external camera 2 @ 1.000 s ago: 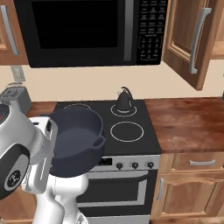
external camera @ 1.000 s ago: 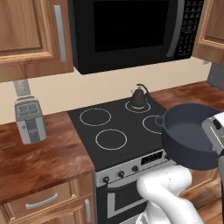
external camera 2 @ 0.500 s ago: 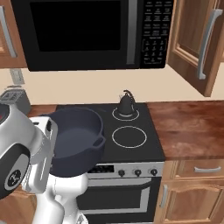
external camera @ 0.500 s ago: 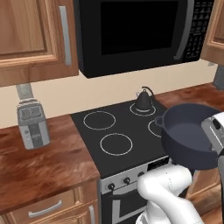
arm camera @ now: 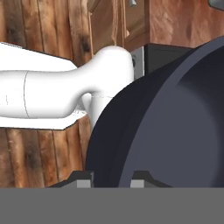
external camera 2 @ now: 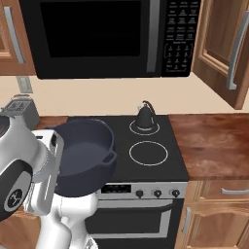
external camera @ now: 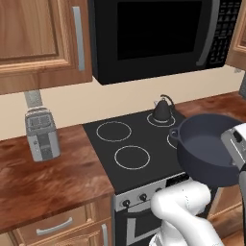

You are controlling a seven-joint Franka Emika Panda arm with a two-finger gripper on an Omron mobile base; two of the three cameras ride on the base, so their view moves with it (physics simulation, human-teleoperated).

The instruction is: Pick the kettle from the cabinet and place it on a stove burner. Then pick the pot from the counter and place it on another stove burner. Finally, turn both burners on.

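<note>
— Where's the pot (external camera: 207, 154)?
— Raised, tilted, over the front of the cooktop (external camera: 125, 134). Pinched at the rim by the gripper (arm camera: 112, 180), jaws nearly together.
— Kettle (external camera 2: 145, 117)?
— Upright on a rear burner (external camera 2: 145, 128).

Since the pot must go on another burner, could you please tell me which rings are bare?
Kettle fills the back right ring. Bare: back left ring beside it, toward the toaster, and front left ring. The front right ring is bare too.
</note>
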